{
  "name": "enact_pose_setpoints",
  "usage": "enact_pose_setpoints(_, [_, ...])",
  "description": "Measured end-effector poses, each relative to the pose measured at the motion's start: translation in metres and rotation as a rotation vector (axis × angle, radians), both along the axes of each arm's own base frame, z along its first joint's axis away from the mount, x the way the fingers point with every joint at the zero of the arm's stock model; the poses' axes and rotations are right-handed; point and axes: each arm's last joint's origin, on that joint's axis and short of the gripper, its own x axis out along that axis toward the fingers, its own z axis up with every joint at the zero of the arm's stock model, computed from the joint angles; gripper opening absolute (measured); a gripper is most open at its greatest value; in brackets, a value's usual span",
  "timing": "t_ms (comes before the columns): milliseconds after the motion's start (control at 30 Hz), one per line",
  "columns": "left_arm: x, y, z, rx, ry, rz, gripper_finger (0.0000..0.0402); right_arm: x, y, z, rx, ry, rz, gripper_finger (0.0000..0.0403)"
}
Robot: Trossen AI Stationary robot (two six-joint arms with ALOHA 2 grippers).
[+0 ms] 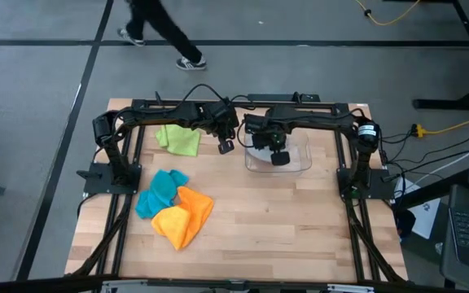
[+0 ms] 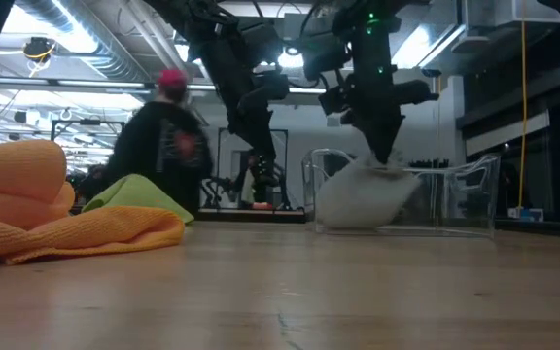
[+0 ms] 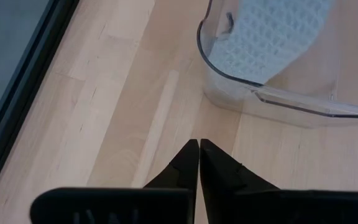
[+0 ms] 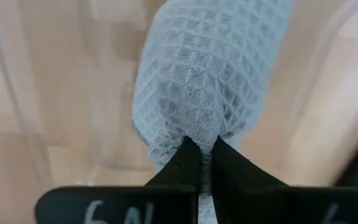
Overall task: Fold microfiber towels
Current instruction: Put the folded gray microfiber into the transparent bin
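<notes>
1. Teal towel (image 1: 160, 192) and orange towel (image 1: 184, 216) lie touching at the bench's (image 1: 283, 228) 8 o'clock.
2. Green towel (image 1: 179, 139) sits at 11 o'clock.
3. Left pincer (image 1: 225, 146), clenched and empty, hovers beside the bin (image 1: 303, 159).
4. Right pincer (image 4: 199, 149) pinches the grey towel (image 4: 210, 68) inside the bin, at 1 o'clock.

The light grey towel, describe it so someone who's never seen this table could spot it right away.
Find the clear plastic bin at the far edge of the wooden table, under the right gripper. The light grey towel sits inside it, pinched by that gripper's fingers. It is the only pale, waffle-textured cloth; the green, teal and orange ones lie outside.
</notes>
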Motion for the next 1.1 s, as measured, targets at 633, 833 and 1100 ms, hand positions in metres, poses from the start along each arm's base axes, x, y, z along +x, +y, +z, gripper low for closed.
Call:
enact_pose_setpoints(633, [-0.001, 0.001, 0.0, 0.036, 0.015, 0.027, 0.0003, -0.012, 0.005, -0.007, 0.032, 0.116, 0.011, 0.0023])
enact_pose_setpoints(833, [-0.004, 0.0, -0.01, 0.026, 0.043, 0.026, 0.0005, -0.02, 0.009, -0.021, 0.121, 0.16, -0.03, 0.0095])
enact_pose_setpoints(1100, [-0.007, 0.003, -0.015, 0.025, 0.045, 0.036, 0.0014, -0.029, 0.015, -0.012, 0.194, 0.257, -0.159, 0.0161])
